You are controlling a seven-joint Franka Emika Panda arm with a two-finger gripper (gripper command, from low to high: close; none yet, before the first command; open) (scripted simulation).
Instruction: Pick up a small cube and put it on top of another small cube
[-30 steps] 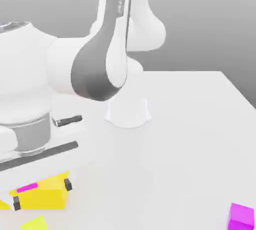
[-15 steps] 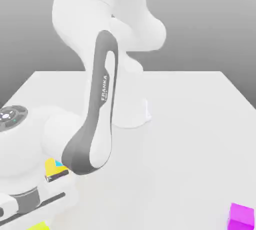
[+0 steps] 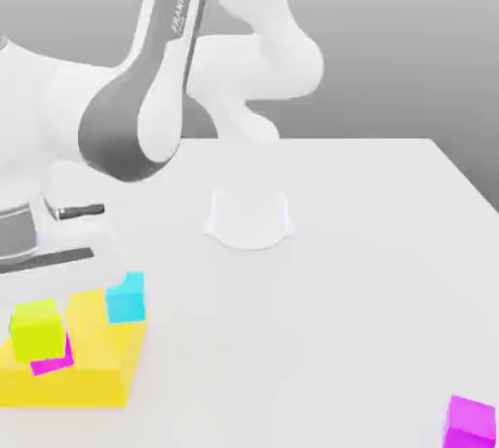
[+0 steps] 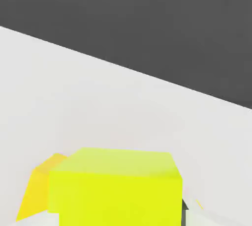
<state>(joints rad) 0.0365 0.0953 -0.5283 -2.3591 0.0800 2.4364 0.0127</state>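
Observation:
The small lime cube is at the exterior view's lower left, directly over a small magenta cube whose lower edge peeks out beneath it. Whether the two touch I cannot tell. The magenta cube rests on a wide flat yellow block. My gripper is shut on the lime cube, which looms large and close in the hand view with a dark finger pad against its side. A second magenta cube lies alone at the exterior view's lower right.
A cyan cube stands on the yellow block's far corner, just to the exterior view's right of the lime cube. The arm's grey and white links hang over the left half of the table. The robot's round base sits mid-table.
The gripper went from open to shut. The arm swung and rose at the left, uncovering the yellow block. The lime cube moved from the picture's lower edge to above the magenta cube.

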